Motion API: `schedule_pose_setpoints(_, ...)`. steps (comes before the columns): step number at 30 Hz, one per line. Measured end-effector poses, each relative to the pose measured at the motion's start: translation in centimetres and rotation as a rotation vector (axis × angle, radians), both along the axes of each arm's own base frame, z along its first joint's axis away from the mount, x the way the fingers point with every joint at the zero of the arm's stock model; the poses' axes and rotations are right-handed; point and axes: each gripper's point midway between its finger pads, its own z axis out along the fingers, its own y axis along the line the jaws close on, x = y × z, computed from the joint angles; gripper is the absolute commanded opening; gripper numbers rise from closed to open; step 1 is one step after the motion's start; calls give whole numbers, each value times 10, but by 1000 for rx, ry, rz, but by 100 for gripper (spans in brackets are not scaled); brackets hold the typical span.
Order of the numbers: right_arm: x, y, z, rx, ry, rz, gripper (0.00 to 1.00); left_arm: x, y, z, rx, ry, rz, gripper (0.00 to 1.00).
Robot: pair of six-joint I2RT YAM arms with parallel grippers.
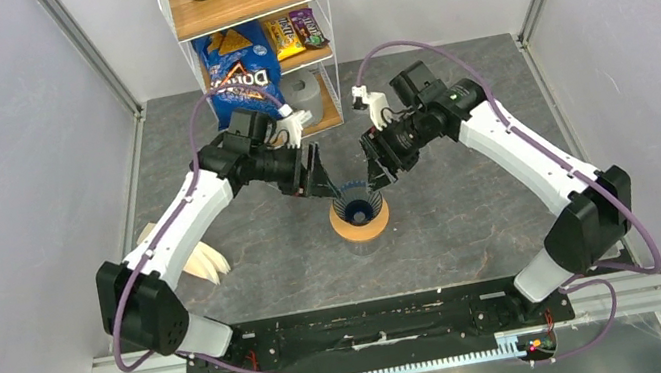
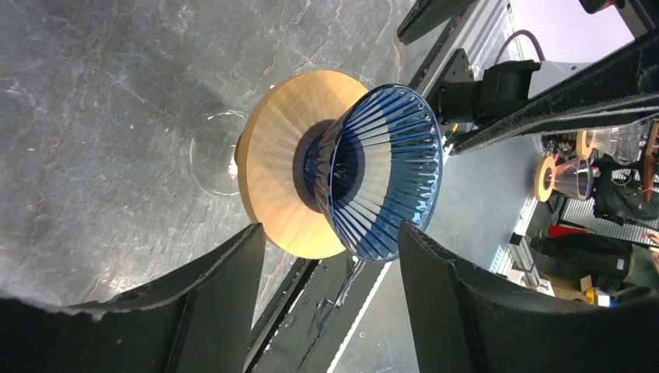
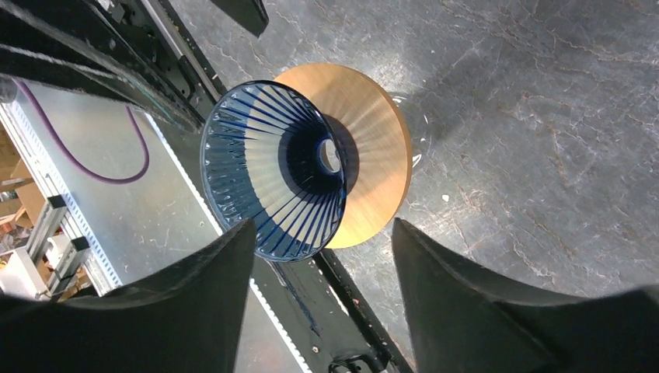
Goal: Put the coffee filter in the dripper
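Note:
The dark blue ribbed dripper [image 1: 357,208] stands on a round wooden ring [image 1: 361,230] over a clear glass cup, mid-table. Its inside looks empty in the left wrist view [image 2: 388,167] and the right wrist view [image 3: 264,167]. My left gripper [image 1: 328,190] is open and empty, just behind and left of the dripper's rim. My right gripper [image 1: 374,181] is open and empty, just behind and right of it. In each wrist view the jaws [image 2: 330,233] [image 3: 322,227] stand wide apart with nothing between them. No single white coffee filter shows in any view.
A fanned bundle of cream paper filters [image 1: 203,262] lies on the table at the left, partly under my left arm. A wire shelf at the back holds a Doritos bag [image 1: 238,68], candy packs and a grey roll [image 1: 303,96]. The black base rail [image 1: 370,327] runs along the near edge.

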Motion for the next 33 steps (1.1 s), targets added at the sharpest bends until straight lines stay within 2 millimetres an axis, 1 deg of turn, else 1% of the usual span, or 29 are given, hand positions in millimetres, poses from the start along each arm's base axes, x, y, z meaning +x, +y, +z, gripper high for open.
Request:
schedule_pose_setpoints(1,0,0,3,4,-4,-1,82,1,2,4,0,-1,4,74)
schedule_pose_setpoints(3,0,1,9,13,-16,-3,89,6,9,12,-6,-12,19,75)
schedule_pose_setpoints(4,1,1,14,19,-26,-4,93,10,15,17,-13,-15,33,76)
schedule_pose_setpoints(6,1,1,24,33,-52,-5,96,17,31,26,-21,-29,69,77)
schedule_pose_setpoints(7,1,1,30,41,-67,-6,97,23,43,32,-26,-37,99,77)
schedule_pose_setpoints(8,1,1,36,49,-83,-5,97,23,52,41,-34,-53,107,77)
schedule_pose_setpoints(9,0,0,42,58,-99,-6,97,29,62,43,-34,-59,140,77)
schedule_pose_setpoints(11,-1,-2,51,71,-126,-5,97,33,88,55,-30,-101,168,76)
schedule_pose_setpoints(12,-3,-2,55,75,-138,-3,97,32,102,62,-18,-127,171,75)
schedule_pose_setpoints(14,-5,-4,60,81,-158,6,97,28,124,71,20,-186,163,71)
schedule_pose_setpoints(16,-8,-6,63,82,-173,16,97,19,144,77,83,-253,123,67)
schedule_pose_setpoints(19,-11,-9,65,80,-190,33,97,5,172,77,191,-337,62,59)
schedule_pose_setpoints(23,-14,-10,65,78,-203,57,97,-4,204,66,342,-403,-10,53)
schedule_pose_setpoints(27,-18,-13,61,72,-206,71,97,-8,226,56,480,-474,-130,47)
schedule_pose_setpoints(33,-22,-15,53,64,-187,78,97,-4,257,46,677,-577,-344,36)
